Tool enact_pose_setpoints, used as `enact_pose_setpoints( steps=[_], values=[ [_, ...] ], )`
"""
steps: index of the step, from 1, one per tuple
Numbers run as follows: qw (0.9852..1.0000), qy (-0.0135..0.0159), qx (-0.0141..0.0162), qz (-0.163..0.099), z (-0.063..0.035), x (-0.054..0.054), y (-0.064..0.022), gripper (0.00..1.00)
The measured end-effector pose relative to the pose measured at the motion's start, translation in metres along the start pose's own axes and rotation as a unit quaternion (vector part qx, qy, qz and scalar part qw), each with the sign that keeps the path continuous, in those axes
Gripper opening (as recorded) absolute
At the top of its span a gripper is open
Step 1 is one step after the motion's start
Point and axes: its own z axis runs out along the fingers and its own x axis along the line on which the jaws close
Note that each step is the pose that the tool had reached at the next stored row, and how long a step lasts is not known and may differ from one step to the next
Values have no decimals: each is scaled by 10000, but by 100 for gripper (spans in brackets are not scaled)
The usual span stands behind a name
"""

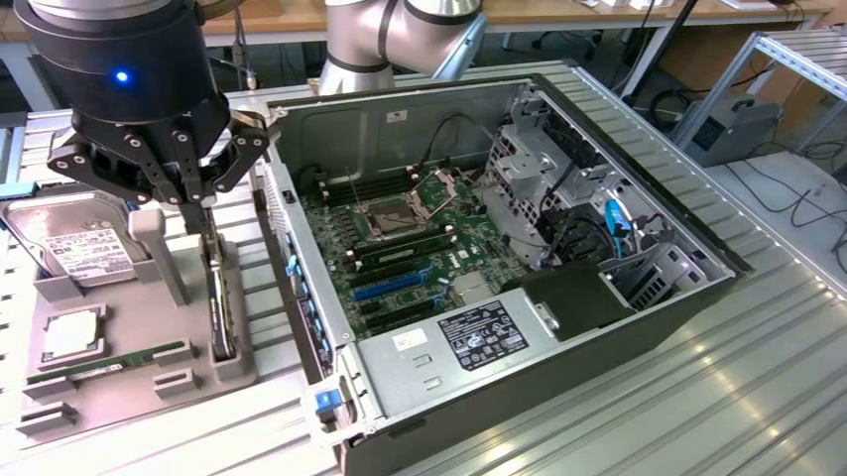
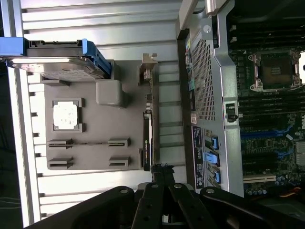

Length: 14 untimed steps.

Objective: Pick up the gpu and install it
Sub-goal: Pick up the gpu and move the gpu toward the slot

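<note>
Jaws closed but empty at the gpu (image 1: 222,307): pick-up still to come.
It stands edgewise at the tray (image 1: 119,387) edge beside the computer case (image 1: 636,337); freeing it, I judge, needs a straight upward pull.

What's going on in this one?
The robot arm's claw is shut but empty at the top edge of the gpu, which stands on edge in its slot in the grey parts tray. The card has not been lifted out. The open computer case sits beside the tray with its motherboard exposed. A hard drive, a processor and a RAM stick also sit in the tray.
</note>
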Motion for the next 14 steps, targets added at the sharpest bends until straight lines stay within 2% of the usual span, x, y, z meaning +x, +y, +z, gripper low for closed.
enact_pose_setpoints(
  steps=[3,5,7,9,10,11,14],
  values=[
    [10000,0,0,0,0,0,0,11],
    [10000,0,0,0,0,0,0,24],
    [10000,0,0,0,0,0,0,24],
    [10000,0,0,0,0,0,0,36],
    [10000,0,0,0,0,0,0,36],
    [10000,0,0,0,0,0,0,42],
    [10000,0,0,0,0,0,0,42]
  ],
)
